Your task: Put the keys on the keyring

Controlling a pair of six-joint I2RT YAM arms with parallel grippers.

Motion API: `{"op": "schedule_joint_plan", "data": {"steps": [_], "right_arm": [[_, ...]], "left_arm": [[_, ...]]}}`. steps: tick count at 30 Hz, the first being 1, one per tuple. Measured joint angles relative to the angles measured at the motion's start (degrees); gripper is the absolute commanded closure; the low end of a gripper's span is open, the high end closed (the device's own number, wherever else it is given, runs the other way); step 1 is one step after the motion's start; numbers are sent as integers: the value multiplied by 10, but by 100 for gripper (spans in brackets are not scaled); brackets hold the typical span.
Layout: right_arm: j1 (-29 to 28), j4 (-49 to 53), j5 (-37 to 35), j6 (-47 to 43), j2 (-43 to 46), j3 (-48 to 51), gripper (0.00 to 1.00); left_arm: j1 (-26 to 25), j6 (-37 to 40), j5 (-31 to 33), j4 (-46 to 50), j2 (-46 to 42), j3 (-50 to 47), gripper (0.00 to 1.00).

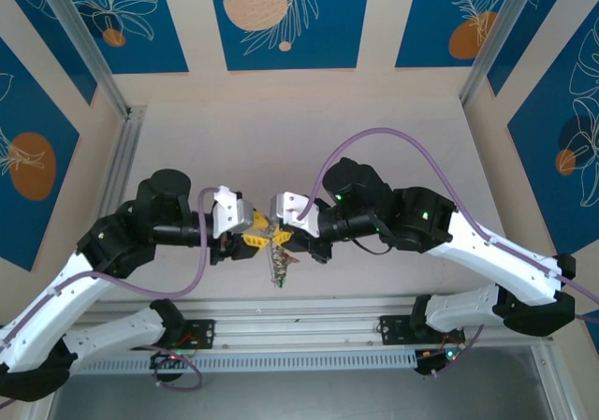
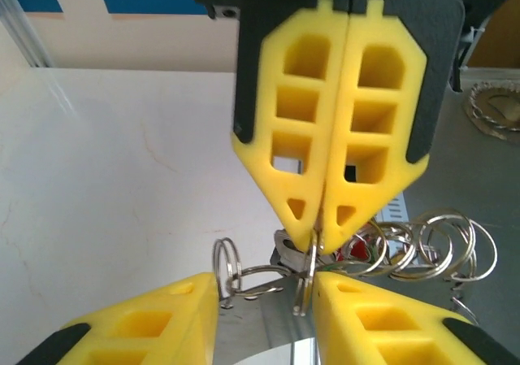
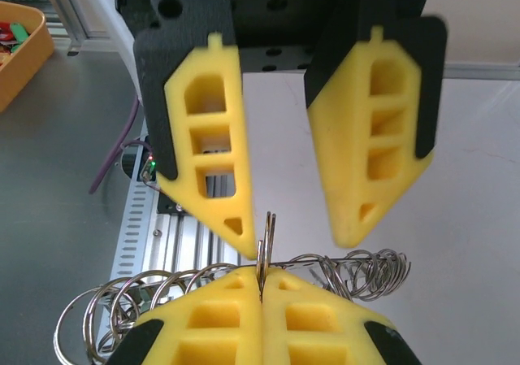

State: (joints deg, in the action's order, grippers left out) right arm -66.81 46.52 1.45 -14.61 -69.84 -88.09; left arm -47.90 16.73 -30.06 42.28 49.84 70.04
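Keyring [image 3: 266, 233] mid-air between arms, pinched edge-on in clenched right gripper [image 3: 260, 282]. Left gripper [image 3: 296, 241] released, jaws flanking rim. I judge regrip step; next, left must close on rim, clear of dangling split rings [image 3: 366, 271].

right gripper [image 3: 262, 282] jaws clamp what looks like the keyring [image 3: 266, 233].

The keyring [image 1: 279, 268], too small for detail.
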Motion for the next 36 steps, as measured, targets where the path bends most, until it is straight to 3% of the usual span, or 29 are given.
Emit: {"op": "schedule_joint_plan", "data": {"steps": [27, 36], "right_arm": [[-3, 35, 0, -4, -24, -26, 100], [-3, 35, 0, -4, -24, -26, 100]], "left_arm": [[-16, 18, 21, 8, -3, 13, 67], [-26, 18, 16, 7, 1, 18, 79]]}}
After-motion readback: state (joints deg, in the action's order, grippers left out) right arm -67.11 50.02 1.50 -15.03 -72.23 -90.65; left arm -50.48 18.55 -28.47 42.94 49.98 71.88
